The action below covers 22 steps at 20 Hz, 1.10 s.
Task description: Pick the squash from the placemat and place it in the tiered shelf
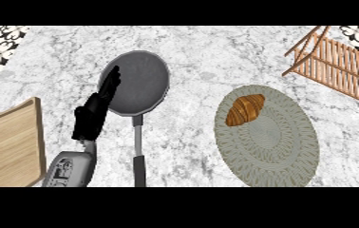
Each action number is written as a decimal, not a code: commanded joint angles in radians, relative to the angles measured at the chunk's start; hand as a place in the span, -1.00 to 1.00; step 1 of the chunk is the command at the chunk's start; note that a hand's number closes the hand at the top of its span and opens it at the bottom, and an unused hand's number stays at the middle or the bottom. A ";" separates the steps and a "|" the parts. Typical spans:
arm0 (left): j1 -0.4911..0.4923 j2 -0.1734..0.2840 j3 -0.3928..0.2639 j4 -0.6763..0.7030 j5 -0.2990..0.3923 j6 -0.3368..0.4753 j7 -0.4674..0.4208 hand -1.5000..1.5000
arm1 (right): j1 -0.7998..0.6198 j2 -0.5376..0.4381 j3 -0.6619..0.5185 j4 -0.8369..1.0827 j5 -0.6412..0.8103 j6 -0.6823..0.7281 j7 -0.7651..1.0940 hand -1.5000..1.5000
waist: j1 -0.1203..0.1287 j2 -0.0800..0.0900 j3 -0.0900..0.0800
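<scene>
One brown, ridged, croissant-like item (245, 110) lies on the round grey woven placemat (270, 151); left of it, the black left hand (95, 113) rests straight-fingered.

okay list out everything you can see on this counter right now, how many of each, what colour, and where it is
frying pan: one, dark grey, centre-left of the counter, its handle running down toward the lower edge
placemat: one, grey-green woven oval, right of centre
brown item: one, striped golden brown and shaped like a croissant rather than a squash, on the placemat's upper-left part
tiered shelf: one, reddish-brown wooden slats, upper-right corner, partly cut off
wooden board: one, light tan, left edge, partly cut off
patterned items: two, black and white, at the upper-left and upper-right corners, too cut off to identify
counter: one, white-grey marble
left hand: one, black on a grey forearm, open with fingers up, overlapping the pan's left rim
right hand: not in view
</scene>
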 commanded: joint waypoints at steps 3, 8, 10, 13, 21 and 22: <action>-0.016 0.015 0.029 0.054 0.010 -0.007 -0.030 0.00 | 0.056 -0.037 0.017 0.060 0.103 -0.068 0.140 -1.00 | -0.008 -0.002 0.000; 0.050 0.021 0.013 -0.018 0.012 -0.023 -0.021 0.00 | 0.068 -0.038 0.009 0.001 0.048 -0.055 0.192 -1.00 | -0.007 -0.006 0.000; -0.029 0.017 0.018 -0.023 0.013 -0.015 0.058 0.00 | 0.048 -0.004 -0.002 -0.004 0.017 -0.089 0.189 -1.00 | -0.008 -0.005 0.000; 0.026 0.006 0.010 0.005 0.000 -0.004 -0.023 0.00 | 0.033 -0.025 -0.035 -0.048 -0.070 -0.049 0.154 -1.00 | -0.009 -0.005 0.000; 0.053 -0.025 -0.019 -0.038 -0.001 0.004 0.014 0.00 | 0.103 -0.035 -0.071 -0.119 -0.238 0.023 0.081 -1.00 | -0.008 -0.006 0.001; -0.034 0.043 0.040 0.033 0.023 -0.044 -0.006 0.00 | 0.049 -0.095 -0.077 -0.096 -0.233 0.044 0.114 -1.00 | -0.009 -0.004 0.000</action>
